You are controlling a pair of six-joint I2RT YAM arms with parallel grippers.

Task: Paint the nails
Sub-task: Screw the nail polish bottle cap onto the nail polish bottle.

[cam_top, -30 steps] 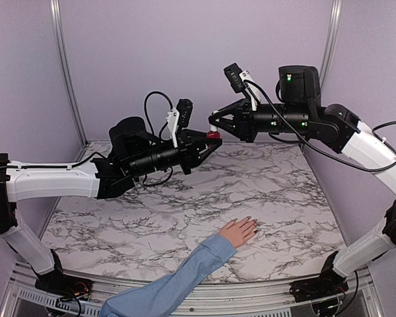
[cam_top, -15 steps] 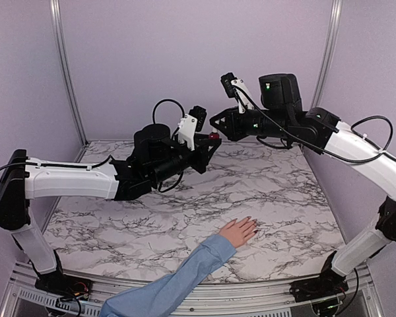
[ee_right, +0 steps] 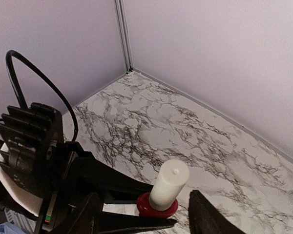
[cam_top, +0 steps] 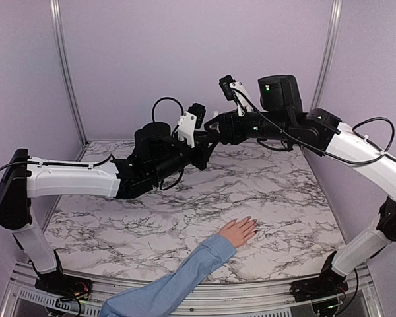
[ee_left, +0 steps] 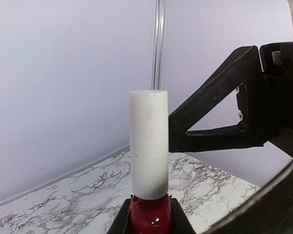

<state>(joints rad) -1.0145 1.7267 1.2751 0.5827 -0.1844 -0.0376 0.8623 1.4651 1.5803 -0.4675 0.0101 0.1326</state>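
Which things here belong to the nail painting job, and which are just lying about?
For the job: small red nail-polish bottle with tall white cap, held in the left gripper; right gripper, jaws open beside the cap; light-skinned hand in light blue sleeve, with tiny fingernails.
Just backdrop: white marble-patterned tabletop, lilac walls.

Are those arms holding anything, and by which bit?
The jaws of the left arm clamp a nail polish bottle by its red body, white cap sticking out. Those of the right arm stand open around that cap, gripping nothing.

Top camera high, rear, wide over table (cam_top: 264,191); both wrist cameras close, sharing bottle (ee_right: 166,190).
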